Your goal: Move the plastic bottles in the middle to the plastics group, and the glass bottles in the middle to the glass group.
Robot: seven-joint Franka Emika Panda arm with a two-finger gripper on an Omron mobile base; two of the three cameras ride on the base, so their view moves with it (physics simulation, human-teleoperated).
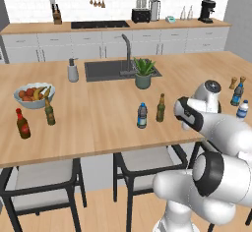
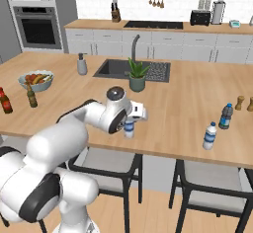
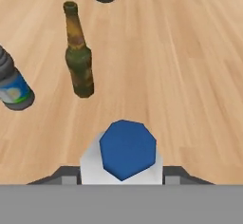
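Wooden island counter point(image 1: 98, 123): gripper point(image 3: 122, 178) sits directly over clear bottle point(image 3: 124, 154) near front edge; grip state unclear. Confirm fingers straddle bottle, then carry to plastics group point(image 2: 217, 126), far right.

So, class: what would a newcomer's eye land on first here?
Probably the big white arm reaching over the wooden island counter, its fingers either side of a blue-capped clear bottle. Just past it stand an olive-brown glass bottle and a blue-tinted water bottle.
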